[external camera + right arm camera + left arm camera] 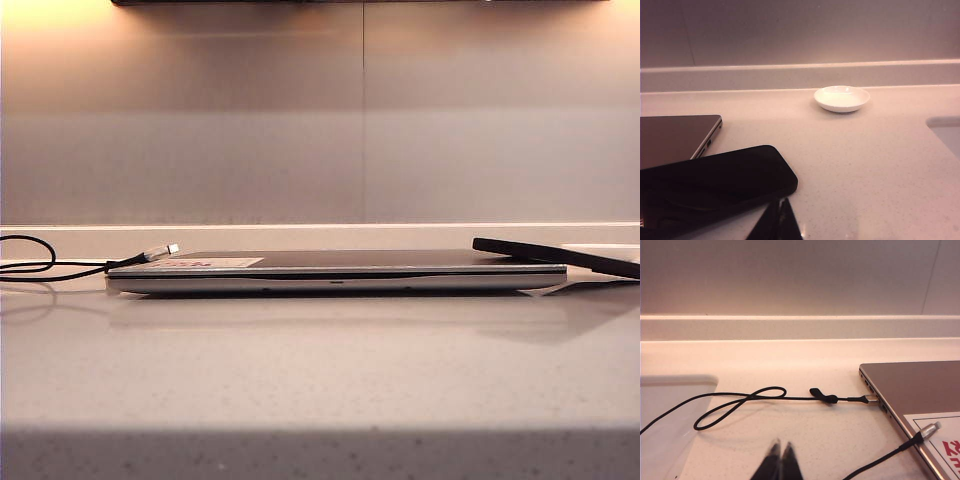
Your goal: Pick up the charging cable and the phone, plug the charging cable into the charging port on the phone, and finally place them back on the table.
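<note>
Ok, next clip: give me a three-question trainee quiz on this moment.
1. True or false: the phone lies flat on the table.
2. Where does the free tip of the cable rest? A) in the white dish B) on the laptop lid's edge C) in the phone's port
3. How do the left gripper and right gripper stand?

Key:
1. False: one end is propped on the laptop, so the phone tilts.
2. B
3. Both are shut and empty, the left short of the cable and the right just short of the phone.
</note>
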